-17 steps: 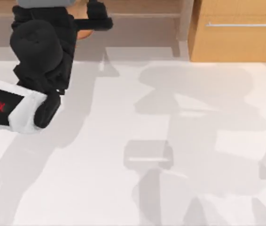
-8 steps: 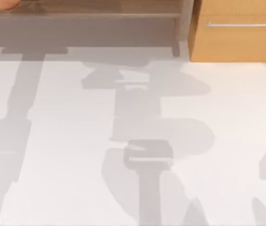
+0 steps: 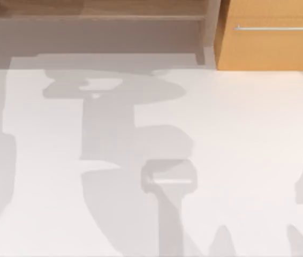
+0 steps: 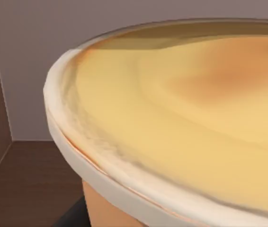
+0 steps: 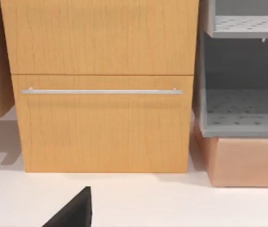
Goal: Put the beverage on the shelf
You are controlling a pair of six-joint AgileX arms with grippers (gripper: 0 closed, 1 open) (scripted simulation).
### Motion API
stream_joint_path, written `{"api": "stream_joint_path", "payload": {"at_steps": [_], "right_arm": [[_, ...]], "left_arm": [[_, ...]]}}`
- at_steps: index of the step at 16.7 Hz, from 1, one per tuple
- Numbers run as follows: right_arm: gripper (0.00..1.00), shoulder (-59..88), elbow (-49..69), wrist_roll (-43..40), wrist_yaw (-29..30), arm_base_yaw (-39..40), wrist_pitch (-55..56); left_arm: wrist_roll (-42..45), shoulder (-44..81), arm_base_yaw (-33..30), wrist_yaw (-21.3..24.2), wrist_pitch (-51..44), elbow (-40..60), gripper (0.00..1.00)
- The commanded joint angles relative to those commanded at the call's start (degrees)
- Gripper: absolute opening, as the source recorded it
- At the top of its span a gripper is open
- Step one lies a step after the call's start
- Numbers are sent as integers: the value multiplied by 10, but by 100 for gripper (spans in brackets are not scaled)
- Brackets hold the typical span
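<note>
The beverage (image 4: 181, 123) is very close in the left wrist view: a creamy yellow top, a pale rim and an orange-tan side below it. My left gripper (image 4: 72, 216) shows as a dark sliver against the cup's side, shut on it. Behind the cup are a dark brown board (image 4: 34, 184) and a grey back wall (image 4: 53, 52). In the top view the shelf (image 3: 98, 8) runs along the far edge, with its grey recess (image 3: 87, 35) and grey post (image 3: 211, 27). My right gripper (image 5: 77, 213) is parked, facing the cabinet.
An orange-tan cabinet (image 3: 272, 43) with a silver bar handle (image 5: 101, 91) stands at the far right, next to the shelf's post. Beside it in the right wrist view is a grey perforated rack (image 5: 243, 109) on a pale wooden base. Arm shadows lie across the white table (image 3: 248, 134).
My left arm and the cup have left the top view past its far left corner. The arm's shadows on the table slid to the left.
</note>
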Motion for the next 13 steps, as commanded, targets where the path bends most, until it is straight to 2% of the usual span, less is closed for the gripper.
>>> {"api": "stream_joint_path", "payload": {"at_steps": [8,13], "right_arm": [[100,0,0,0,0,0,0],[100,0,0,0,0,0,0]], "left_arm": [[2,2,4,9,-11,9,0],[-1,55,1,3,9,41,0]]}}
